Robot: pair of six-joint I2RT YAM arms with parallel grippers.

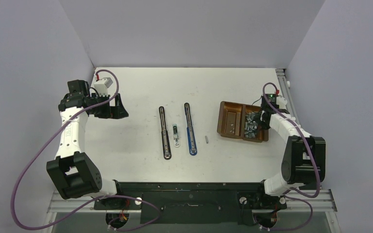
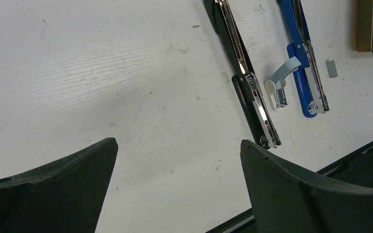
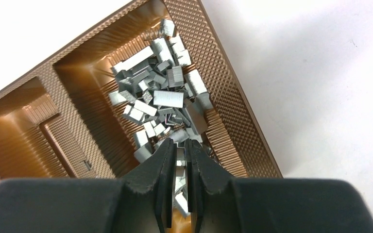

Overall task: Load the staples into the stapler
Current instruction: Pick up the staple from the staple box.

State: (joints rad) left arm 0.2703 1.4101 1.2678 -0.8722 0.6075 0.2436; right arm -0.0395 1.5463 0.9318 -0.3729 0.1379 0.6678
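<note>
you're on the pick: right gripper (image 3: 182, 145) sits in the tray (image 3: 233, 111), jaws pinched narrow on what looks like a strip from the staples (image 3: 167, 98). next, lift clear and carry left to the tray's left compartment. left gripper (image 2: 177, 143) hangs far left, jaws spread wide.

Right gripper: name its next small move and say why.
Probably lift straight up: the right gripper is shut among the staples in the tray, seemingly pinching a staple strip, and the blue stapler lies open.

A brown tray (image 1: 223, 119) is sitting right of centre on the white table (image 1: 126, 87). A small white tool (image 1: 175, 136) is lying near the middle, slightly left.
</note>
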